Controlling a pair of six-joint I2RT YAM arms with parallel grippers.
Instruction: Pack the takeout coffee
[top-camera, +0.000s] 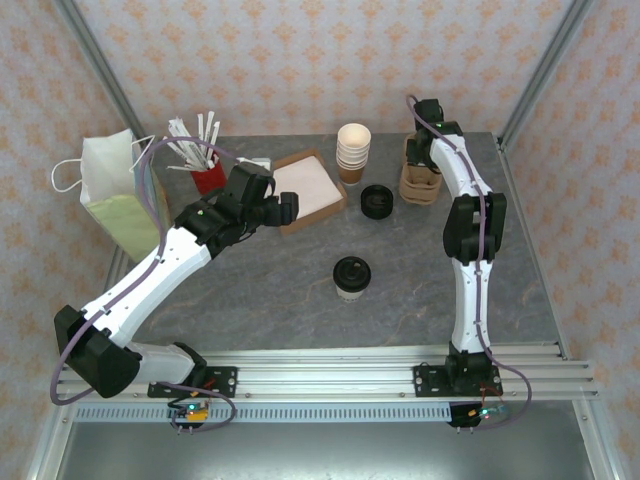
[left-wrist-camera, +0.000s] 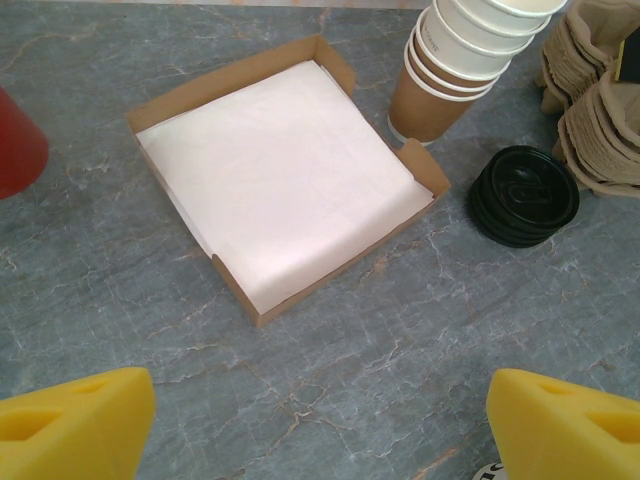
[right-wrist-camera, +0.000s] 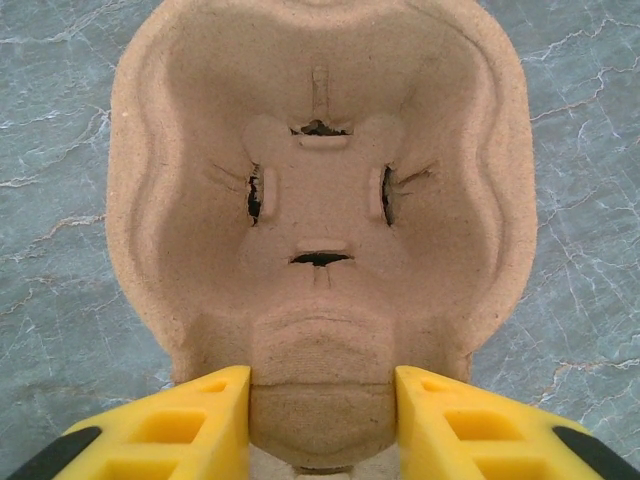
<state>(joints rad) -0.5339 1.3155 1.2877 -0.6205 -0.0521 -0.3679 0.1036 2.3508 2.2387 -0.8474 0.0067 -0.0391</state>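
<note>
Coffee in a small brown-and-cream paper cup with round black plastic lid (top-camera: 351, 277) is stood alone mid-way across the grey worktop (top-camera: 260, 300). Left fingers (left-wrist-camera: 80, 420) are held wide apart beside a white-lined cardboard tray (left-wrist-camera: 424, 166); right fingers (right-wrist-camera: 190, 420) seem clamped on a moulded pulp carrier (right-wrist-camera: 320, 180).

Pulp cup carrier between the yellow fingers

The right gripper (right-wrist-camera: 322, 390) straddles the raised middle ridge of a brown moulded pulp cup carrier (right-wrist-camera: 320, 200), one yellow finger (right-wrist-camera: 190, 425) against each side of it. The cup well has four slits and lies on top of a stack of carriers on the grey marbled table (right-wrist-camera: 60, 150).
</note>
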